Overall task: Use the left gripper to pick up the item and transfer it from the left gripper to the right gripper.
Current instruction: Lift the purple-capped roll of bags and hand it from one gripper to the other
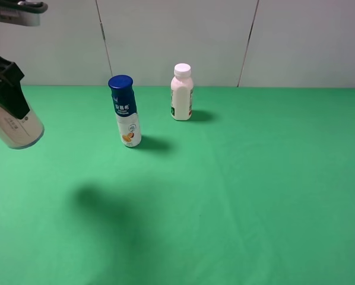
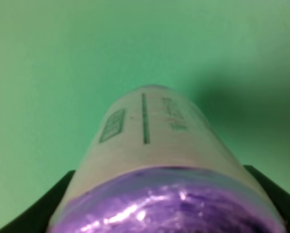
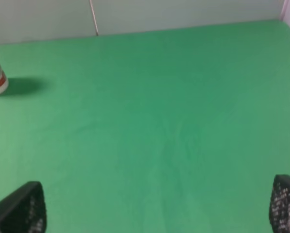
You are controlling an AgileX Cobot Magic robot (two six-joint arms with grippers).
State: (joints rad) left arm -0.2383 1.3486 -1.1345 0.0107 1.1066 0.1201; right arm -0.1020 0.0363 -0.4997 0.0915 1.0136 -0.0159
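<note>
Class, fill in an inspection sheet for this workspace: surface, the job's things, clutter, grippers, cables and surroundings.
Surface: green cloth, with a soft shadow near the left front.
Job's things: item, cream wrapper with a purple end, held off the cloth.
Clutter: blue-capped bottle and white-capped bottle, both upright and standing apart.
Grippers: left gripper shut on the item; right gripper open, nothing between its fingers.
Cables: a dark one looped by the left arm's wrist.
Surroundings: pale panelled wall behind.

The green table (image 1: 254, 196) carries two upright bottles, a blue-capped white bottle (image 1: 125, 111) and, near that bottle but apart from it, farther back and to its right, a shorter white-capped white bottle (image 1: 181, 92).
</note>
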